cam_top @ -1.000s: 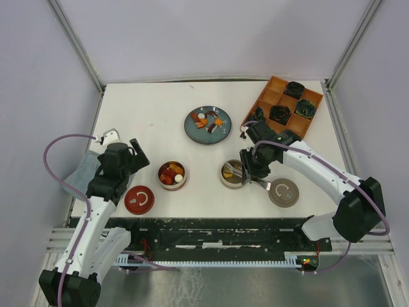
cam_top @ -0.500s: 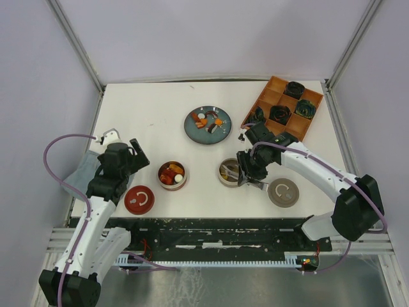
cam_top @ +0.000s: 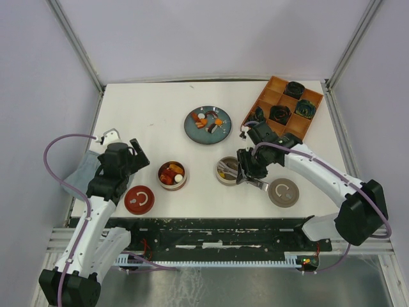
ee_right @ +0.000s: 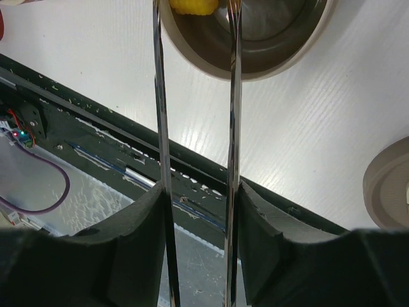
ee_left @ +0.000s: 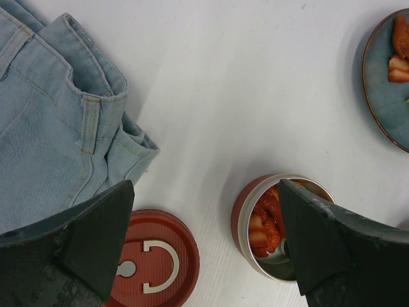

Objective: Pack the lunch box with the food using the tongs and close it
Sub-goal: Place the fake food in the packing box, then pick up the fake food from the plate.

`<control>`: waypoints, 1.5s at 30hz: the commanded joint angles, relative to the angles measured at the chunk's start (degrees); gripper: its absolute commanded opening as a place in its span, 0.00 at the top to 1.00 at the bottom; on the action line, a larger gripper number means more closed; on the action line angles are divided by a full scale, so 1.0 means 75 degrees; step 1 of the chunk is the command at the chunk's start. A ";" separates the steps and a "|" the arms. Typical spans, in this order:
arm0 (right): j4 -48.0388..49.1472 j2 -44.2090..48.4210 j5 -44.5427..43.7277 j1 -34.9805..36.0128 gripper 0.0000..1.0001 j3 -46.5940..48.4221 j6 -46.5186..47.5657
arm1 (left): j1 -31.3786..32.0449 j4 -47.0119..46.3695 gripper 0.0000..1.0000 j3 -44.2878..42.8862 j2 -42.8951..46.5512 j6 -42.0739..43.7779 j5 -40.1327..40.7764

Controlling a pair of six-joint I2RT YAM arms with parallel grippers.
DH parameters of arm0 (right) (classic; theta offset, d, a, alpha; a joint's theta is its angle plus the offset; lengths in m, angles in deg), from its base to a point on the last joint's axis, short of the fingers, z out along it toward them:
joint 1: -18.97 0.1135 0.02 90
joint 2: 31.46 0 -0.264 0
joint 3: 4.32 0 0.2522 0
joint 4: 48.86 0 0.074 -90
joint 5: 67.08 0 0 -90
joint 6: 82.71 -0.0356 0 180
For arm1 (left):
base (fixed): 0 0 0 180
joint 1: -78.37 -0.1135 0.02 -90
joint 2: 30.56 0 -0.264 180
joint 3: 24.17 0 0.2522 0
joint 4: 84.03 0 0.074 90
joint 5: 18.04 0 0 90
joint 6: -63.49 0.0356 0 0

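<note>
Left to right. Denim cloth (ee_left: 45, 128) at the far left, not part of the job. My left gripper (ee_left: 204, 211) hangs with its jaws wide apart and nothing between them, above the gap between the red lid (ee_left: 150, 259) and the red tin (ee_left: 246, 224). That tin has red and orange pieces in it and its lid is off, just beside it.

Mid table, farther back: the plate (cam_top: 192, 131) with a few pieces of food (cam_top: 208, 123) on it. It lies up and to the left of my right gripper (ee_right: 198, 211), and the right arm looks nearer to it than the left.

The right gripper is clamped on the tongs (ee_right: 233, 96), one pad pressing each arm from outside; the two arms stand apart. Their long axis runs straight out from the jaws, tips reaching into the beige tin (ee_right: 281, 38). A yellow piece (ee_right: 192, 5) sits by the tips, but it is cut off at the frame edge, so I can't tell if it is pinched or lying loose.

Beige lid (ee_right: 390, 192) lies just right of that tin. Far right rear: orange tray (cam_top: 276, 82) of dark rosettes (cam_top: 280, 114), to leave alone.

My guess at the next move: lift the tips clear, then swing them back-left to the plate.
</note>
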 commanded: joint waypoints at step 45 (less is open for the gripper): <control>-0.0396 -0.2036 -0.3610 0.0033 0.49 0.4389 0.1404 | -0.0020 -0.0331 0.00 -0.0029 0.0129 0.0088 0.0038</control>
